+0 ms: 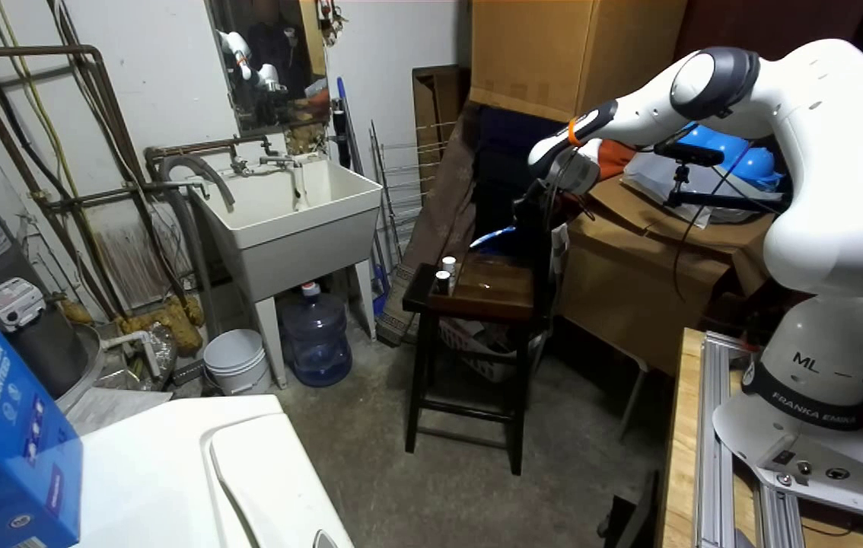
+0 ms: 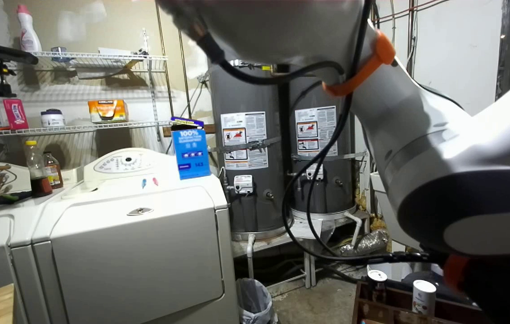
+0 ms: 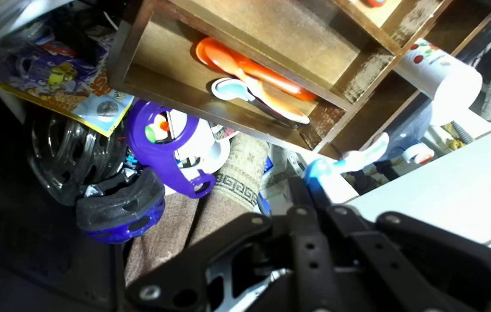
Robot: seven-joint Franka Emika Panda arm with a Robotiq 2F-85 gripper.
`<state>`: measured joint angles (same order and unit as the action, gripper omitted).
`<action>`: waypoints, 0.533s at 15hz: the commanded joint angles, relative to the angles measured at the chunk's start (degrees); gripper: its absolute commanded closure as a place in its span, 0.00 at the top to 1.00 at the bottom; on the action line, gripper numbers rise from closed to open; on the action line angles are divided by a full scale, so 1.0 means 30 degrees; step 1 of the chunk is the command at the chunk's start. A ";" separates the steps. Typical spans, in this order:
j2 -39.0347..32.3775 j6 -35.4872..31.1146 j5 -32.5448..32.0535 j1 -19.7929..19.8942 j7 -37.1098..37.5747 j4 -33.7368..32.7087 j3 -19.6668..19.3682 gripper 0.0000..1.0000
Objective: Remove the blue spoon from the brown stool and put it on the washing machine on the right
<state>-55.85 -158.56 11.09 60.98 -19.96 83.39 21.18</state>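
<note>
Currently | gripper (image 3: 308, 190): jaws narrow, pinching blue spoon (image 3: 320, 169) | wooden tray (image 3: 271, 30): orange spoons (image 3: 264, 74), pale-bowled spoon (image 3: 233, 89) sharing one compartment (image 3: 163, 54)

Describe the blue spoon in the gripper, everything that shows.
The blue spoon is slim and looks like plastic: blue near the gripper, almost white towards its free end. The shut gripper holds it near one end; the rest sticks out, touching nothing else visible. In an exterior view it slopes down from the gripper, seemingly clear of the brown stool. Which end is the bowl isn't clear.
</note>
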 commanded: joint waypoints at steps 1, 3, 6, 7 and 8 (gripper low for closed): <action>0.2897 -0.1643 0.0891 0.2213 -0.1605 0.4633 0.2199 0.01; 0.4196 -0.2505 0.1044 0.3495 -0.1982 0.6418 0.3548 0.01; 0.5279 -0.2563 0.1486 0.4928 -0.2954 0.7659 0.5607 0.01; 0.5685 -0.1922 0.1217 0.5194 -0.3500 0.7835 0.6176 0.01; 0.6107 -0.1365 0.0988 0.5495 -0.4022 0.8021 0.6746 0.01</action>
<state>-42.60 -165.26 13.20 74.32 -27.34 102.60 36.85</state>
